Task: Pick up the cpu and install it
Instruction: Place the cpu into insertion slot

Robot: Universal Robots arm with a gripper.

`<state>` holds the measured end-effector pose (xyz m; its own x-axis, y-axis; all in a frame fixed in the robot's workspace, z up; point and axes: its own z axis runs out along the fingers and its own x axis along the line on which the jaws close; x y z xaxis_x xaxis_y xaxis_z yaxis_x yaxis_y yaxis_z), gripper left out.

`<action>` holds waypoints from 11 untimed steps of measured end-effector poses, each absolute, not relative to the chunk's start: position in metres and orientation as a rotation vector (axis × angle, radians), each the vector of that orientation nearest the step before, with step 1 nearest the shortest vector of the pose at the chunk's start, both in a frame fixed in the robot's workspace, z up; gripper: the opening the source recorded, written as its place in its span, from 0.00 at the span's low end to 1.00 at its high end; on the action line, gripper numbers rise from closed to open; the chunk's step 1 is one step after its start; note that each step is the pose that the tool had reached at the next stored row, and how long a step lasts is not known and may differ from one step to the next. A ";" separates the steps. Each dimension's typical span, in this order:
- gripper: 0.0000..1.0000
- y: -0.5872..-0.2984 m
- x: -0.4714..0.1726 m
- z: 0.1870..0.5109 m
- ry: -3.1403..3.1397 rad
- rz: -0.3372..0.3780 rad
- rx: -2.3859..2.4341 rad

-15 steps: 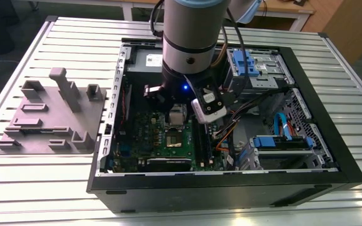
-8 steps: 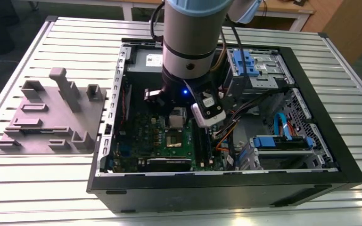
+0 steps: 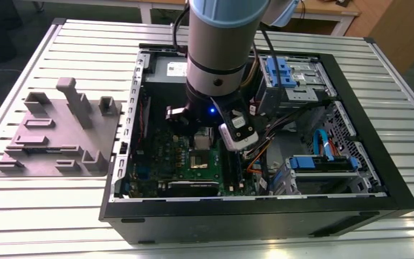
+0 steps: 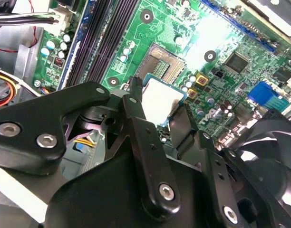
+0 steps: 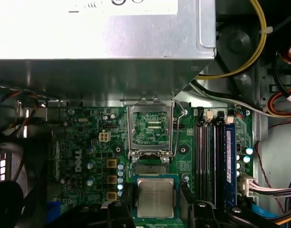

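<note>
Cpu [image 5: 156, 197]: small flat silvery-grey square chip; I hold it above the green motherboard [image 5: 83, 156].
End effector [image 5: 156, 203]: black fingers pinched on its two opposite edges.
Open socket [image 4: 165, 61]: just beside the chip, not beneath it.

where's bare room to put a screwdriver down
Free: table slats between the grey fixture plate and the near edge, and at the exterior view's right of the computer case. Crowded: inside it, where the gripper holds the cpu.

The arm [image 3: 225, 48] is pointing steeply down, wrist nearly vertical. Its gripper [image 4: 160, 100] is clamping the cpu [image 5: 156, 198] between both black fingers [image 4: 143, 133].
</note>
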<state>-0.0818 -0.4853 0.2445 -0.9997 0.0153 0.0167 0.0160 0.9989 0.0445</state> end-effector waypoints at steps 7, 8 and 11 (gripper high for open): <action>0.47 -0.486 -0.082 0.239 -3.124 -0.070 -0.024; 0.47 -0.486 -0.082 0.239 -3.124 -0.070 -0.024; 0.47 -0.486 -0.082 0.239 -3.124 -0.070 -0.025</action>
